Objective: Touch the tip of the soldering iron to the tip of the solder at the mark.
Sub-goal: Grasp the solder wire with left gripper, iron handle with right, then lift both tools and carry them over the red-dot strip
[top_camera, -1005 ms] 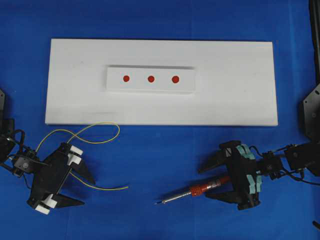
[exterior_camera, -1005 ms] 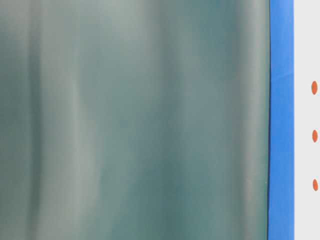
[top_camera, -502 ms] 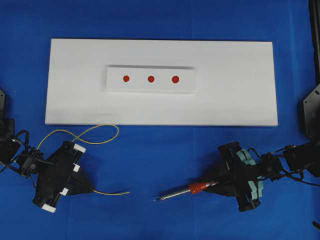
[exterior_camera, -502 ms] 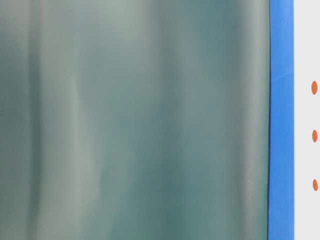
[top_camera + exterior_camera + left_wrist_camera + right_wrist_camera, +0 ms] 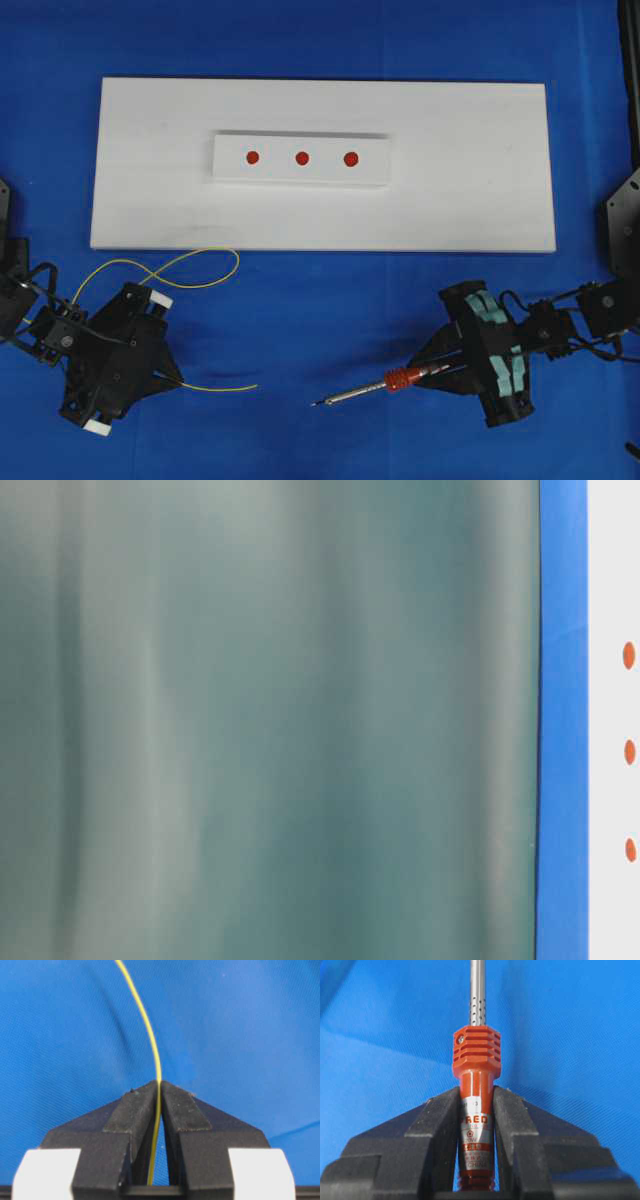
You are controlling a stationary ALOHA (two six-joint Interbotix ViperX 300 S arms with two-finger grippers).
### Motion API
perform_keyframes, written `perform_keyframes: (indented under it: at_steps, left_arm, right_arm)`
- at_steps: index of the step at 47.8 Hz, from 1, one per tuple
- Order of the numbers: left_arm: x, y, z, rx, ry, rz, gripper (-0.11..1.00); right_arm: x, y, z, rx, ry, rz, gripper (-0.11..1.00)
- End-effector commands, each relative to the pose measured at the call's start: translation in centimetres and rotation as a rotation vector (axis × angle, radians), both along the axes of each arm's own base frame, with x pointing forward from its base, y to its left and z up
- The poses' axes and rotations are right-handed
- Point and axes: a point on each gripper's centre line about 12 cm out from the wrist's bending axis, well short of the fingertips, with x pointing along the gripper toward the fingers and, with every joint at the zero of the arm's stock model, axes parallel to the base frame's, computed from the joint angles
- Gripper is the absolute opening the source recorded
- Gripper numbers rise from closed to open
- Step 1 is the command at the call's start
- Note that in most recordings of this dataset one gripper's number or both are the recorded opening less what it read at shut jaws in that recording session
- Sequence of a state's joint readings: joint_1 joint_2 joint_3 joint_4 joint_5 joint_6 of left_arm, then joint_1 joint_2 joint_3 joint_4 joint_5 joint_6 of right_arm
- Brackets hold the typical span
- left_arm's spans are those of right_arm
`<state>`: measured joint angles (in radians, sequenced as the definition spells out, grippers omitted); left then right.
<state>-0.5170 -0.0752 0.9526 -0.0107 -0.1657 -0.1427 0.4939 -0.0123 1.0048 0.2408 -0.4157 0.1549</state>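
The solder (image 5: 215, 387), a thin yellow wire, lies on the blue cloth at the lower left, and its free tip points right. My left gripper (image 5: 178, 381) is shut on it; in the left wrist view the solder (image 5: 150, 1035) runs out from between the closed jaws of that gripper (image 5: 160, 1083). The soldering iron (image 5: 400, 379) lies at the lower right with its tip pointing left. My right gripper (image 5: 430, 368) is shut on its red-orange handle (image 5: 476, 1060), which the right gripper (image 5: 476, 1091) clamps from both sides. Three red marks (image 5: 301, 157) sit on a small white block.
The small block rests on a large white board (image 5: 480, 180) across the upper half of the blue cloth. Loose loops of solder (image 5: 190, 265) curl just below the board's front edge. A blurred grey-green surface (image 5: 270, 720) fills most of the table-level view.
Both grippers went from open to shut: the left closed on the solder, the right on the iron's handle. Since then both have shifted only slightly.
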Motion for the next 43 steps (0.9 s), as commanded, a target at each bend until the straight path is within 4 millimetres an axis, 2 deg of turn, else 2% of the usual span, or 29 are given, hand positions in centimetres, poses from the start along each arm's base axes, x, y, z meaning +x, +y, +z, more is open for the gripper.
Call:
perform_keyframes:
  at_steps: [1, 7, 11, 18, 32, 43]
  left_arm:
    - [0.6, -0.2, 3.3, -0.008, -0.013, 0.004, 0.03]
    - [0.7, -0.2, 6.0, 0.009, 0.023, 0.005, 0.03]
    - [0.6, -0.2, 6.9, 0.021, 0.055, 0.008, 0.03]
    - [0.6, 0.2, 7.9, -0.008, 0.155, 0.091, 0.03]
    - [1.3, 1.3, 8.0, -0.055, 0.204, 0.198, 0.03]
    - [3.1, 5.2, 8.3, -0.034, 0.197, 0.301, 0.03]
  right_arm:
    - [0.6, -0.1, 2.6, 0.022, 0.006, -0.003, 0.06]
    - [0.7, -0.7, 5.1, 0.029, 0.061, -0.006, 0.06]
    - [0.7, -1.1, 6.8, 0.034, 0.081, -0.007, 0.06]
    - [0.6, -1.9, 8.7, 0.031, 0.088, -0.010, 0.06]
    - [1.2, -3.1, 9.0, 0.028, 0.102, -0.046, 0.06]
    - [2.0, -6.6, 8.8, 0.002, 0.161, -0.142, 0.06]
